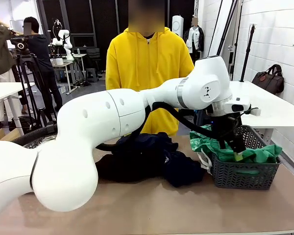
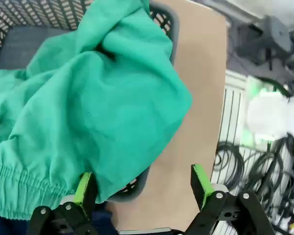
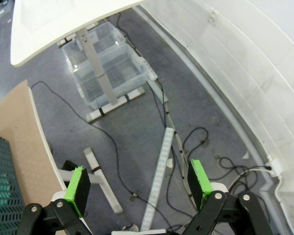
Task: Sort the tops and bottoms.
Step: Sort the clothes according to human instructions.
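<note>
A bright green garment [image 1: 250,154] lies heaped in the grey mesh basket [image 1: 245,177] at the table's right. My left arm reaches across from the left, and its gripper [image 1: 236,149] hangs over the basket, just above the green cloth. In the left wrist view the left gripper [image 2: 143,188] stands open. The green garment [image 2: 88,112] drapes over the basket rim [image 2: 162,22] and lies beneath one finger's tip; nothing is pinched. Dark navy garments [image 1: 147,157] lie piled mid-table, left of the basket. My right gripper [image 3: 139,181] is open with nothing in it, out past the table edge above the floor.
A person in a yellow hoodie [image 1: 146,61] stands at the far side behind the dark pile. A white table [image 1: 272,110] with a brown bag [image 1: 269,78] is at the right. Below the right gripper are cables and clear bins [image 3: 103,68] on the floor.
</note>
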